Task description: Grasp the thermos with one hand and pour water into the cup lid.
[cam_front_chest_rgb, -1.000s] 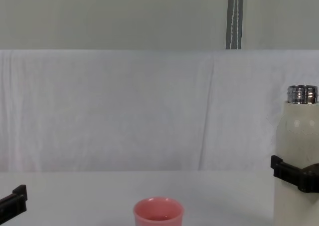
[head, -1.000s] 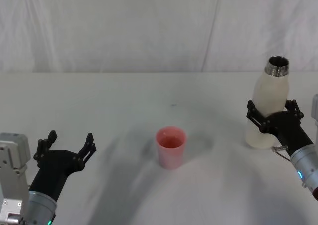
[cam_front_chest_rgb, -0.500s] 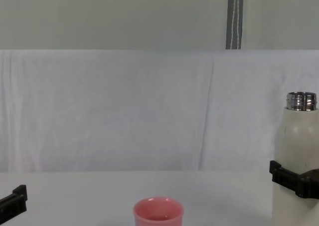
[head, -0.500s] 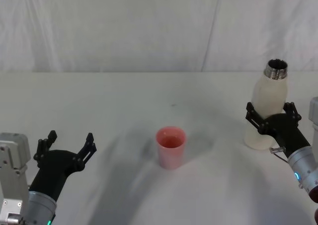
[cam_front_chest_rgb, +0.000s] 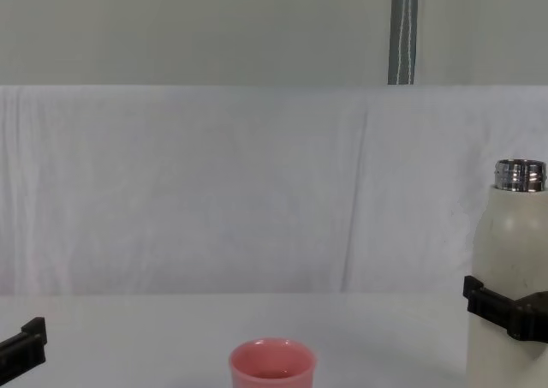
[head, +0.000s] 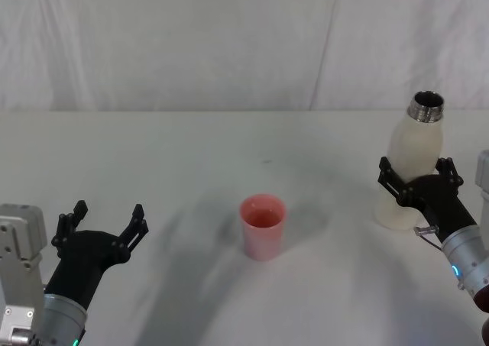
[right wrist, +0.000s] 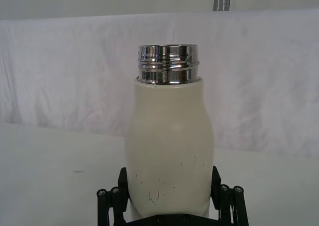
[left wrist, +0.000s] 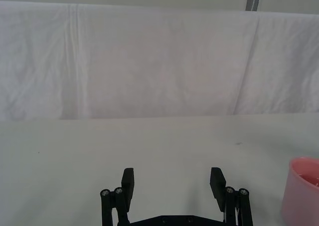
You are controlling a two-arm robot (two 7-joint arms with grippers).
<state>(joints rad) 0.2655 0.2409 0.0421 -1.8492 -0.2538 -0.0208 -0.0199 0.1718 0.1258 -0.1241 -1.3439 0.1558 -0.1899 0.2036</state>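
The left gripper (head: 105, 221) is matte black, two slim forked fingers (left wrist: 128, 184) rising from a broad tapered black palm, with small silver screw heads at the finger pivots. Behind the palm sits a silver-grey metal wrist cuff with a small green light, beside a pale grey box-shaped housing. The right gripper (head: 417, 179) is of the same black build, its silver-grey cuff carrying a blue-green light and a thin looped cable.

- The place looks like a robot test bench in a lab.
- A plain white table top (head: 153, 155) is nearly bare.
- A creased white cloth backdrop (head: 191, 40) hangs behind it.
- A grey metal pole (cam_front_chest_rgb: 403, 30) stands above the cloth.
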